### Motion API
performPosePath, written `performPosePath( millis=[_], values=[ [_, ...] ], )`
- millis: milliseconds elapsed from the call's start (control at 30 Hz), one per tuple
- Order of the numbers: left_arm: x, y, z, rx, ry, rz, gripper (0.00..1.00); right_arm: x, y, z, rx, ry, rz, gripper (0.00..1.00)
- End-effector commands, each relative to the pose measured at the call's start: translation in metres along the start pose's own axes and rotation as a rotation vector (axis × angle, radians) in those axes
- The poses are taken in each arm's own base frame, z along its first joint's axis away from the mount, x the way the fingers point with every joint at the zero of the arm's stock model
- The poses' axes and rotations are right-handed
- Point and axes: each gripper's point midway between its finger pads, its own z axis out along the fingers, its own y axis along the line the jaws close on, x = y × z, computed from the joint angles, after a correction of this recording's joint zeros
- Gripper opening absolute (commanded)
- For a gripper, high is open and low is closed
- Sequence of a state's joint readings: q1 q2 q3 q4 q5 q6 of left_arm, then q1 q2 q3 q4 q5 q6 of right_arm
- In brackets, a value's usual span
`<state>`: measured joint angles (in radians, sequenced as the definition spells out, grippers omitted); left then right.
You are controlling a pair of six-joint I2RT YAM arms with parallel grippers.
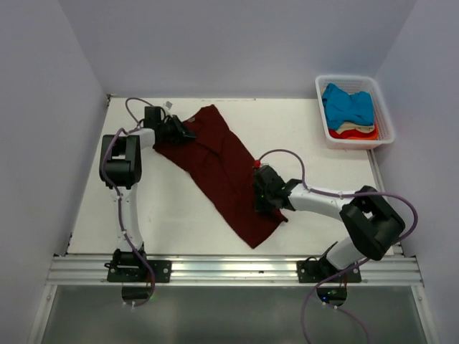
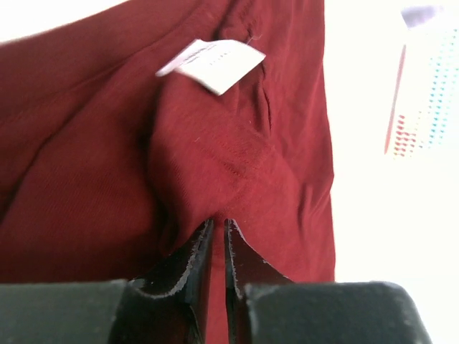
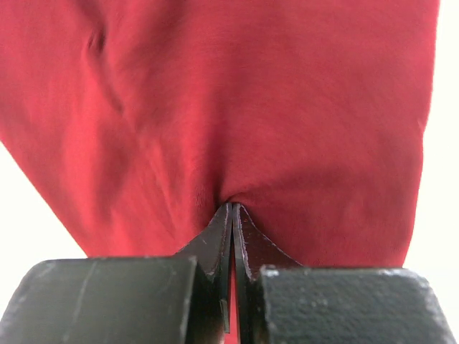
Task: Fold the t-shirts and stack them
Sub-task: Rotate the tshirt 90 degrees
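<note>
Top external view: on the white table (image 1: 165,208) the maroon t-shirt (image 1: 222,165) lies as a long strip slanting from far left to near right. The other t-shirts (image 1: 348,106) sit in the basket (image 1: 344,77) at far right. The left gripper (image 2: 218,223) is opening at the strip's far-left end, beside the label (image 2: 211,64). The right gripper (image 3: 231,208) is clamped on cloth near the near-right end.

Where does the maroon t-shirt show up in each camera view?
Top external: maroon t-shirt lies diagonally at centre.
Left wrist: fills left and centre, under the slightly open left gripper.
Right wrist: fills nearly all the frame, pinched by the right gripper.
Shared landmark: white basket, top right overhead, right edge in left wrist.
</note>
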<state>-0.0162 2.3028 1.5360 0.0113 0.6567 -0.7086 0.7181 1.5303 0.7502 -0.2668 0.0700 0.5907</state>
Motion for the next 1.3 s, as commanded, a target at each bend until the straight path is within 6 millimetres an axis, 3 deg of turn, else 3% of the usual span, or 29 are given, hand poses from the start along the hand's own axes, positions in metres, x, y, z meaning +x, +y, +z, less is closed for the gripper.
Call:
performPosePath(
  millis=[0,67,133,167,233,333,533,633,667,700,733,767,800,833,900,933,1000,1033,1100,1133,1167,1200,1233,1267],
  values=[
    [0.004,-0.008,0.021,0.117,0.045,0.000,0.17,0.100,0.011,-0.004,-0.002,0.321,-0.012,0.00],
    [-0.002,-0.024,0.024,0.200,0.053,0.011,0.19,0.111,0.028,-0.008,-0.018,0.330,-0.050,0.00],
    [0.003,-0.021,0.033,0.233,0.080,-0.009,0.19,0.120,0.045,-0.013,-0.029,0.335,-0.083,0.00],
    [0.001,-0.031,0.034,0.280,0.085,-0.003,0.19,0.123,0.050,-0.014,-0.032,0.337,-0.091,0.00],
    [0.000,-0.034,0.040,0.317,0.097,-0.003,0.19,0.130,0.067,-0.019,-0.057,0.336,-0.107,0.00],
    [0.000,-0.038,0.047,0.354,0.110,0.002,0.17,0.137,0.078,-0.021,-0.050,0.333,-0.150,0.00],
    [-0.016,-0.061,0.045,0.413,0.083,0.039,0.16,0.128,0.091,-0.025,-0.049,0.311,-0.176,0.00],
    [-0.027,-0.080,0.039,0.473,0.066,0.062,0.17,0.113,0.094,-0.032,-0.040,0.256,-0.201,0.00],
    [-0.033,-0.092,0.032,0.498,0.051,0.085,0.20,0.101,0.099,-0.036,-0.045,0.212,-0.205,0.00],
    [-0.035,-0.098,0.027,0.514,0.042,0.099,0.30,0.096,0.101,-0.039,-0.053,0.194,-0.226,0.00],
    [-0.044,-0.118,0.013,0.545,0.011,0.145,0.37,0.087,0.108,-0.045,-0.068,0.175,-0.234,0.00],
    [-0.047,-0.129,0.005,0.559,-0.008,0.173,0.60,0.077,0.111,-0.050,-0.079,0.136,-0.264,0.03],
    [-0.050,-0.135,-0.003,0.561,-0.035,0.202,0.74,0.069,0.116,-0.055,-0.090,0.111,-0.278,0.07],
    [-0.061,-0.158,-0.025,0.574,-0.082,0.253,0.97,0.055,0.127,-0.063,-0.115,0.070,-0.284,0.19],
    [-0.068,-0.164,-0.041,0.530,-0.131,0.294,1.00,0.034,0.135,-0.077,-0.135,-0.005,-0.321,0.33],
    [-0.076,-0.188,-0.066,0.533,-0.177,0.346,1.00,0.021,0.143,-0.085,-0.152,-0.042,-0.325,0.52],
    [-0.076,-0.185,-0.080,0.441,-0.220,0.378,1.00,-0.002,0.146,-0.095,-0.149,-0.107,-0.348,0.65],
    [-0.078,-0.205,-0.105,0.428,-0.266,0.426,1.00,-0.016,0.153,-0.103,-0.164,-0.141,-0.343,0.71],
    [-0.068,-0.189,-0.114,0.319,-0.281,0.426,1.00,-0.040,0.149,-0.104,-0.147,-0.178,-0.342,0.73],
    [-0.066,-0.202,-0.134,0.304,-0.312,0.455,1.00,-0.057,0.152,-0.107,-0.157,-0.208,-0.323,0.73],
    [-0.062,-0.200,-0.141,0.275,-0.319,0.462,1.00,-0.068,0.149,-0.105,-0.148,-0.218,-0.315,0.73],
    [-0.050,-0.178,-0.139,0.200,-0.302,0.446,1.00,-0.086,0.134,-0.092,-0.108,-0.211,-0.269,0.72],
    [-0.044,-0.188,-0.158,0.187,-0.332,0.473,1.00,-0.102,0.135,-0.092,-0.129,-0.220,-0.238,0.65],
    [-0.029,-0.172,-0.156,0.149,-0.314,0.462,1.00,-0.123,0.118,-0.084,-0.103,-0.232,-0.187,0.61]
  ],
)
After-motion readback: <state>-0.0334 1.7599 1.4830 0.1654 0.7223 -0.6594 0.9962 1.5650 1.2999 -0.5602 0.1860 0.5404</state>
